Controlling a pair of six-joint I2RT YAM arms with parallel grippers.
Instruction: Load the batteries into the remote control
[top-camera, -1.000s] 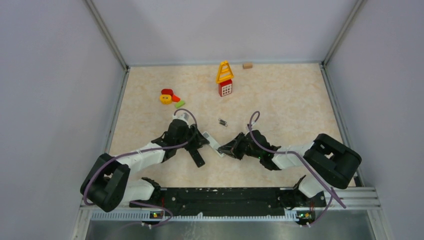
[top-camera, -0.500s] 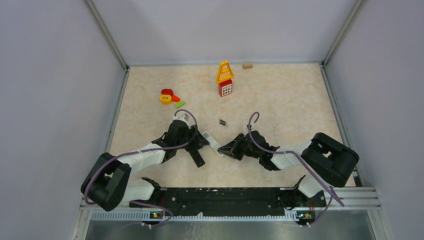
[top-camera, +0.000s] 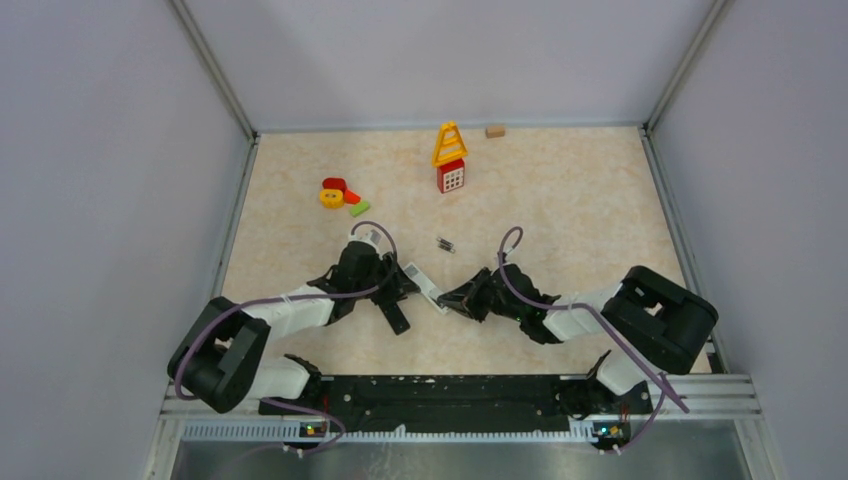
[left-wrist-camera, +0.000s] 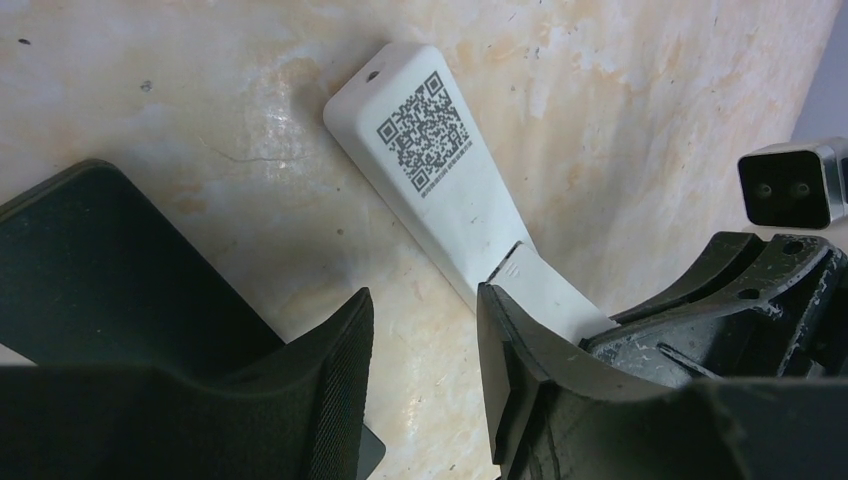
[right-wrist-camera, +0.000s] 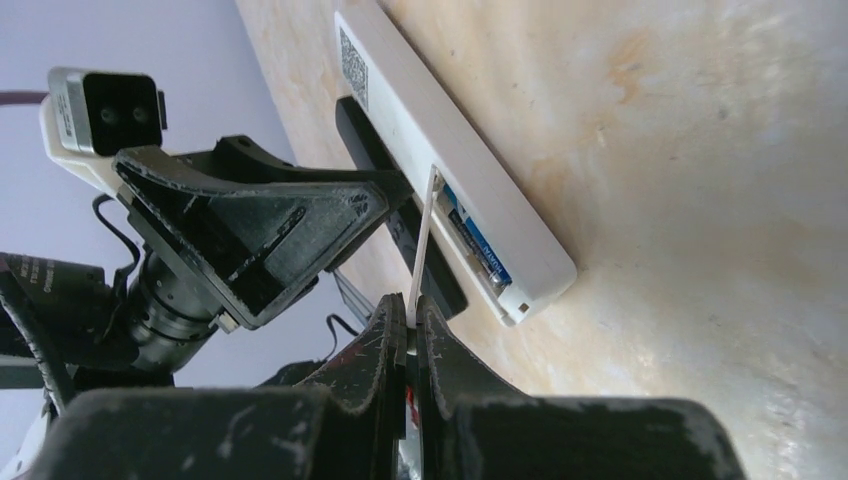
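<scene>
The white remote (top-camera: 424, 282) lies back-up between my grippers, its QR label in the left wrist view (left-wrist-camera: 424, 132). My right gripper (right-wrist-camera: 412, 310) is shut on the thin white battery cover (right-wrist-camera: 424, 235), which stands lifted off the remote (right-wrist-camera: 440, 170). A blue-wrapped battery (right-wrist-camera: 481, 252) lies in the open compartment. My left gripper (left-wrist-camera: 425, 345) is open and empty, one finger (left-wrist-camera: 512, 360) against the remote's side. Two dark slim batteries (top-camera: 445, 244) lie loose on the table beyond the remote.
A black flat slab (top-camera: 394, 313) lies by my left gripper and also shows in the left wrist view (left-wrist-camera: 100, 265). A yellow and red toy block tower (top-camera: 450, 157), coloured toy pieces (top-camera: 341, 195) and a small tan block (top-camera: 494, 131) stand far back.
The left arm's elbow has shifted slightly. The grippers, the remote and the lifted cover stay where they were.
</scene>
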